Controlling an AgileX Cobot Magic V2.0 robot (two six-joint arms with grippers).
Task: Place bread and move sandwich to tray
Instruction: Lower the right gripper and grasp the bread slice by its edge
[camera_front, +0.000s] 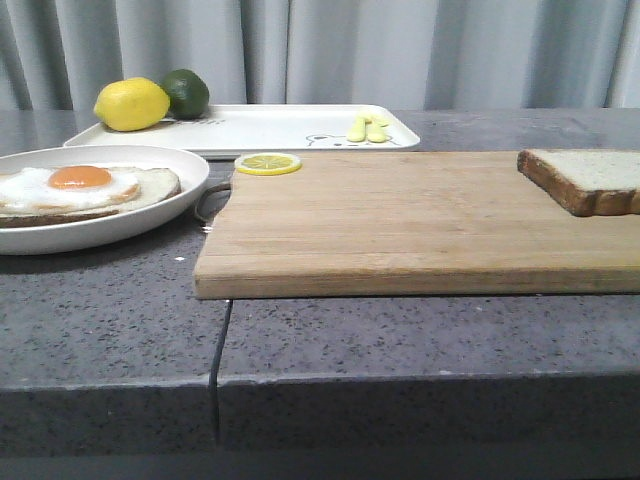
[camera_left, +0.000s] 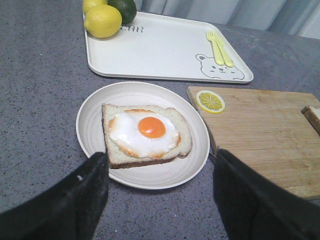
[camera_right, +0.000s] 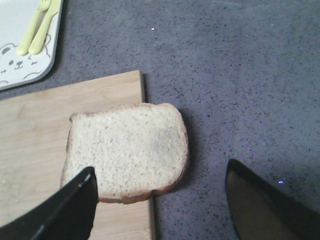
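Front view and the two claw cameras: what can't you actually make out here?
- Bread: cut off by the front view's right edge.
- Plate: its left side runs off that view.
- Tray: only a corner shows in the right wrist view.
- Underside of the sandwich: hidden by the egg and slice.
- Both arms: absent from the front view.

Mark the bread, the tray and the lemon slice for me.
bread (camera_right: 127, 147): right wrist view, middle of its top face.
tray (camera_left: 160, 50): left wrist view, bare middle of its floor.
lemon slice (camera_front: 268, 163): front view, its centre, on the cutting board's corner.
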